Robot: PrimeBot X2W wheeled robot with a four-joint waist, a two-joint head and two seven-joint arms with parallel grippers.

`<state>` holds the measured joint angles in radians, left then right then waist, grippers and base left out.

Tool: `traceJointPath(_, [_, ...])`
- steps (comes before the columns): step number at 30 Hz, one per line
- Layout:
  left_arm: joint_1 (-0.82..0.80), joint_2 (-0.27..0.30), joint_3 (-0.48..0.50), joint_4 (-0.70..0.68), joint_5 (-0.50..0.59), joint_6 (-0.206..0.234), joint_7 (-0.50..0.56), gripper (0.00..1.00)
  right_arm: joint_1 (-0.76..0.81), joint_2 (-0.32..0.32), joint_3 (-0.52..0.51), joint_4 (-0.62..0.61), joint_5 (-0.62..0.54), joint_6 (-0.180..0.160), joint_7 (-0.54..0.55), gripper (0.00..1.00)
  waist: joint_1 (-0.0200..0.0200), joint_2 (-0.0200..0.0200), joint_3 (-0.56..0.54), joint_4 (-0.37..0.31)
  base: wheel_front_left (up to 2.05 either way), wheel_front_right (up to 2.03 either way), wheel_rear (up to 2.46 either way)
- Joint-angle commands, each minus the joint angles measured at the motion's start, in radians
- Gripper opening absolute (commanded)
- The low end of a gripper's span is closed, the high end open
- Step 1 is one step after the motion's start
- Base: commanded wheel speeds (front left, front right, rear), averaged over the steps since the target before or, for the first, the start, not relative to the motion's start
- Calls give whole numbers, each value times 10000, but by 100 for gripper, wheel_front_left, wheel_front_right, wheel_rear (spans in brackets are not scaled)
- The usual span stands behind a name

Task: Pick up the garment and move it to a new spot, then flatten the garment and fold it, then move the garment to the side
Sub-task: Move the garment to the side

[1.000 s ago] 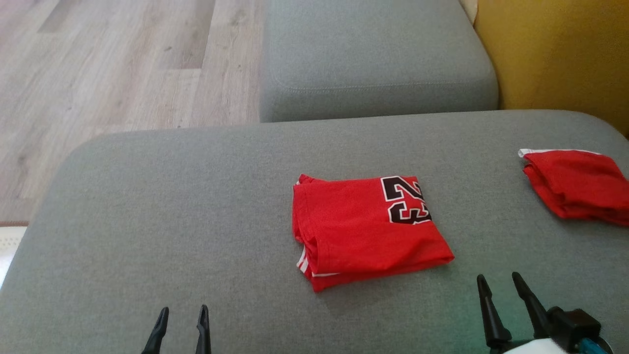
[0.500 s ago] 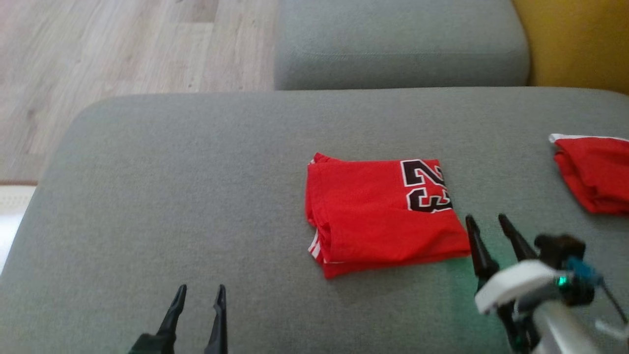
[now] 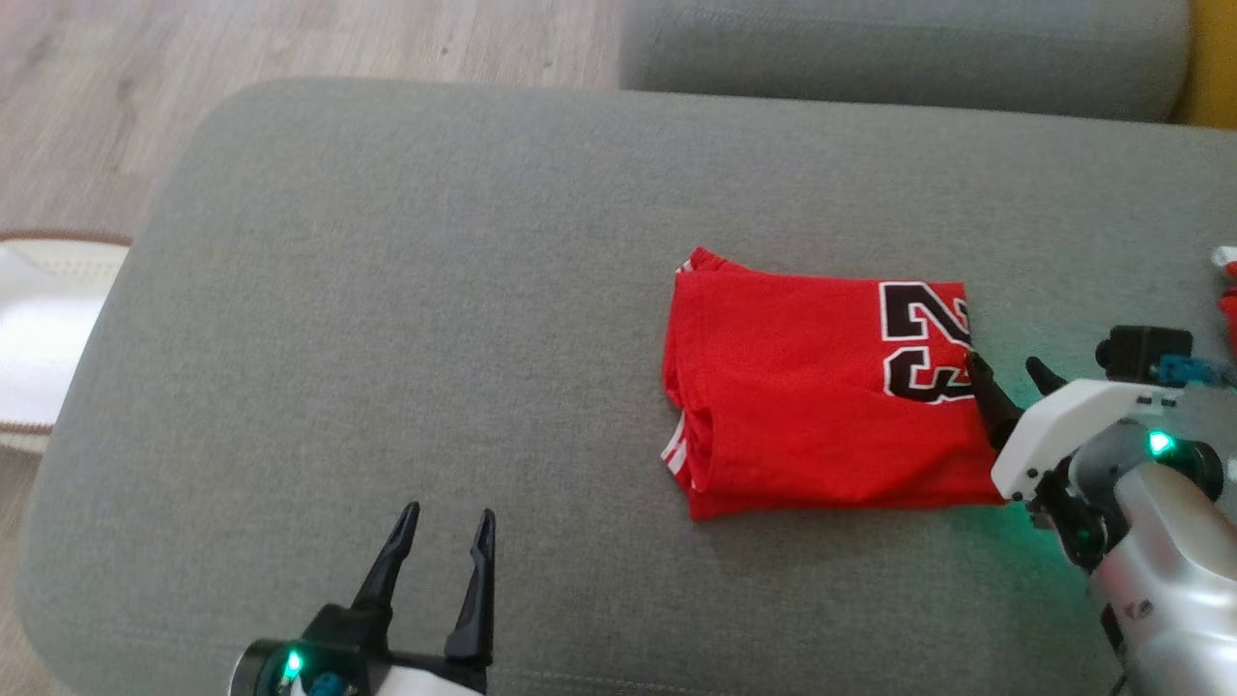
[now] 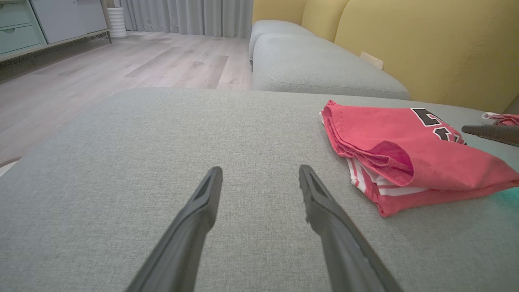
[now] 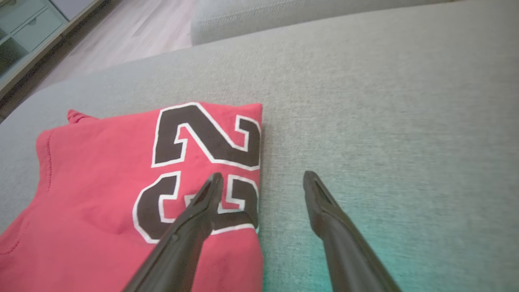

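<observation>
The garment (image 3: pixel 812 387) is a red jersey with a black "23", folded into a rough square on the grey cushion (image 3: pixel 387 290). It also lies at the right of the left wrist view (image 4: pixel 405 154) and at the left of the right wrist view (image 5: pixel 121 194). My right gripper (image 3: pixel 1010 372) stands open at the garment's right edge, one finger over the printed number and the other over bare cushion (image 5: pixel 259 178). My left gripper (image 3: pixel 445 527) is open and empty, low on the cushion to the garment's left (image 4: pixel 259 174).
A second red folded cloth (image 3: pixel 1225 280) peeks in at the right edge. Another grey cushion (image 3: pixel 899 43) lies beyond, with a yellow backrest (image 4: pixel 425 44) behind. Wooden floor (image 3: pixel 290 39) and a pale rug (image 3: pixel 39 338) lie to the left.
The head camera has tilted down and shifted. My right gripper has advanced up to the garment's right edge, straddling it. My left gripper has risen further into view. The garment lies as before.
</observation>
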<state>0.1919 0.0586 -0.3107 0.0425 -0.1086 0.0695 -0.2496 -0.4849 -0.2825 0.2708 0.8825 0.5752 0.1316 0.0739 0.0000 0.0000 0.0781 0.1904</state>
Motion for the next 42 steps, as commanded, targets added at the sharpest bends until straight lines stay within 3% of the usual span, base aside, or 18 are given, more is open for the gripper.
traceJointPath(1, [-464, -83, 243, -297, -115, 19, -122, 100, -290, -169, 237, -204, 123, -9, 47, 100, 0, 0, 163, 148, 0, 0, 0])
traceJointPath(8, [-779, -83, 110, -261, -236, 161, -122, 100, -621, -399, 1191, 240, 695, -9, 971, 100, 0, 0, 382, 197, 0, 0, 0])
traceJointPath(9, [-820, -83, 89, -263, -254, 167, -122, 100, -649, -418, 1281, 244, 777, -9, 1017, 94, 0, 0, 412, 192, 0, 0, 0])
traceJointPath(10, [-859, -83, 69, -265, -267, 172, -122, 100, -677, -446, 1382, 232, 841, -9, 1025, 48, 0, 0, 442, 182, 0, 0, 0])
traceJointPath(11, [-896, -83, 51, -266, -277, 177, -122, 100, -708, -483, 1474, 219, 893, -9, 1005, 14, 0, 0, 476, 170, 0, 0, 0])
traceJointPath(12, [-930, -83, 33, -267, -288, 179, -122, 100, -745, -541, 1534, 234, 921, -9, 938, 0, 0, 0, 511, 155, 0, 0, 0])
traceJointPath(16, [-1037, -83, -6, -298, -283, 182, -122, 100, -985, -830, 1724, 255, 915, -9, 595, 0, 0, 0, 694, -19, 0, 0, 0])
traceJointPath(23, [-1376, -83, -44, -361, -163, 163, -122, 100, -2007, -1995, 1911, -16, 513, -9, 90, 0, 0, 0, 1270, -959, 0, 0, 0])
traceJointPath(33, [-2197, -84, -114, -370, 147, -5, -122, 100, -3505, -3965, 1634, -700, 22, -9, 437, 0, 0, 0, 2295, -2079, 0, 0, 0])
traceJointPath(42, [-2846, -84, -162, -335, 303, -168, -122, 100, -4379, -5216, 820, -1000, -433, -9, 794, 0, 0, 0, 3199, -2342, 0, 0, 0])
